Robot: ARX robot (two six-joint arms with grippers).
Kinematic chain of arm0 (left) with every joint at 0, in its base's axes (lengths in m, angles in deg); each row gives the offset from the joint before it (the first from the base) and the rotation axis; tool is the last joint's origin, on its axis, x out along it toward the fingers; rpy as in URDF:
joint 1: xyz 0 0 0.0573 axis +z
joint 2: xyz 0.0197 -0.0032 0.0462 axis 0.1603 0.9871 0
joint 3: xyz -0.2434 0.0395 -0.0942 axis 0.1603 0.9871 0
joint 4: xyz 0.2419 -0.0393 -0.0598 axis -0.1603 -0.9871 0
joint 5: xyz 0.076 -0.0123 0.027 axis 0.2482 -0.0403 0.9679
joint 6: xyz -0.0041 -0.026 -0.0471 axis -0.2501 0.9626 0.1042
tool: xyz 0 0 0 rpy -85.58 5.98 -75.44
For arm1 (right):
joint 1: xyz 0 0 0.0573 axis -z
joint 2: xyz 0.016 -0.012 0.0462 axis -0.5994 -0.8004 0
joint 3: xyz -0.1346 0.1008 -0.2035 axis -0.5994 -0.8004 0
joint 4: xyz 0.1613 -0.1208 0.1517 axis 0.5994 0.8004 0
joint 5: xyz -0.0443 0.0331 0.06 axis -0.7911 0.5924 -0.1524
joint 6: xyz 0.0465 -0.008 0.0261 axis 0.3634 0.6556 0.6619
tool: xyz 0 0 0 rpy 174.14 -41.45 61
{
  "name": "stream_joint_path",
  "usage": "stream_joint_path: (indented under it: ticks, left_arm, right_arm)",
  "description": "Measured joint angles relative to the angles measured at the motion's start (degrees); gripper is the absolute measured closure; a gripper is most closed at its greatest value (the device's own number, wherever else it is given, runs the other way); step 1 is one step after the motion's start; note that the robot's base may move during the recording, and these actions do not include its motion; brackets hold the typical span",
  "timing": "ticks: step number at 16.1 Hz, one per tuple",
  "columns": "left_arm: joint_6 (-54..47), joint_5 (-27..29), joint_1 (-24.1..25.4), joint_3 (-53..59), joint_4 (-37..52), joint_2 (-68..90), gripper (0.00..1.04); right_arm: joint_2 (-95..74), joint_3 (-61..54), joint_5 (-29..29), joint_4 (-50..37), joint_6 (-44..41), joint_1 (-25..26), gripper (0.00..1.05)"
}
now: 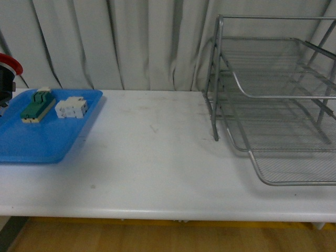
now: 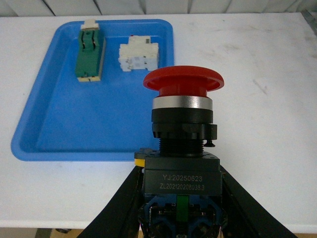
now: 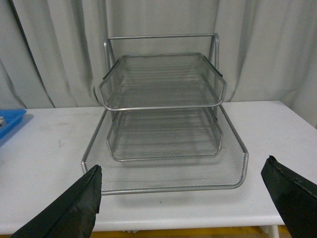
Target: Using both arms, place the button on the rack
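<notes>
- Clamped by its black body in left claw (image 2: pixel 181 210) — button (image 2: pixel 182 114), red cap up, lower centre of left wrist frame.
- Front view: only the red cap and part of the black body at far left edge.
- On blue tray (image 2: pixel 74 124): green switch block (image 2: pixel 90 49) beside white component (image 2: pixel 137 55).
- Right claw (image 3: pixel 181 203) spread wide, holding nothing — facing rack (image 3: pixel 163 94) on worktop (image 1: pixel 157 147).

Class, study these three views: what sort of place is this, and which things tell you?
Likely a robot test bench in a lab: a white table before a grey curtain, a blue tray of electrical switch parts, and the button gripped in the left hand.
</notes>
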Motion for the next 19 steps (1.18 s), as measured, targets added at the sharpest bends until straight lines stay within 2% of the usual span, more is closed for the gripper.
stream_joint_path:
  ticks: [6,9,13,19]
  left_arm:
    - [0.0,-0.5,-0.2,0.0,-0.1,0.6,0.69]
    - [0.5,-0.7,-3.8,-0.2,-1.3,-2.6,0.69]
    - [0.8,0.5,-14.7,-10.6,-1.3,3.1,0.69]
    - [-3.6,-4.3,-29.4,-32.0,-3.2,25.4,0.69]
  right_arm:
    - [0.0,0.0,0.0,-0.2,0.0,0.0,0.06]
    - [0.0,0.0,-0.2,-0.1,0.0,0.0,0.06]
    - [0.0,0.0,-0.1,0.0,0.0,0.0,0.06]
    - [0.0,0.0,-0.1,0.0,0.0,0.0,0.06]
